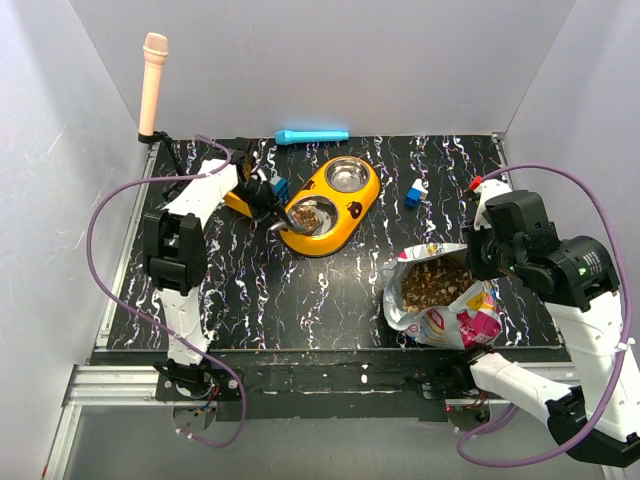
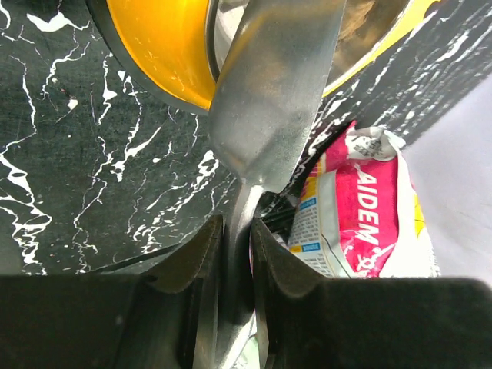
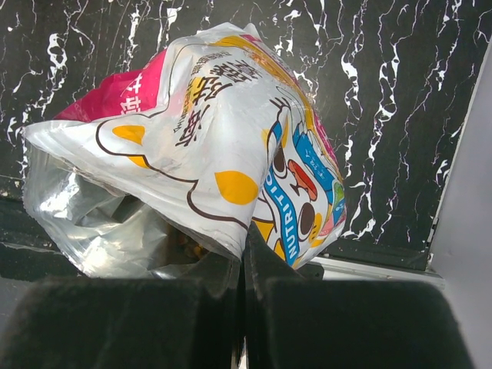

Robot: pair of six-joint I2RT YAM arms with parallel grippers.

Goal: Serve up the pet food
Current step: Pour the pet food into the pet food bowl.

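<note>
Steel spoon [image 2: 269,100] pinched in left gripper [image 2: 235,231], right gripper [image 3: 244,257] seemingly clamping bag [image 3: 207,146], kibble [image 1: 435,282] half-hidden

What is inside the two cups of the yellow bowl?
The near cup holds some kibble. The spoon covers part of its left edge, so the kibble there cannot be seen. The far cup looks empty.

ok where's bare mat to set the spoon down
Widest bare mat lies in front of the bowl, between left arm and bag. A smaller patch sits between bowl and block. Crowded at the bowl's left end, where the left pincer holds the spoon.
</note>
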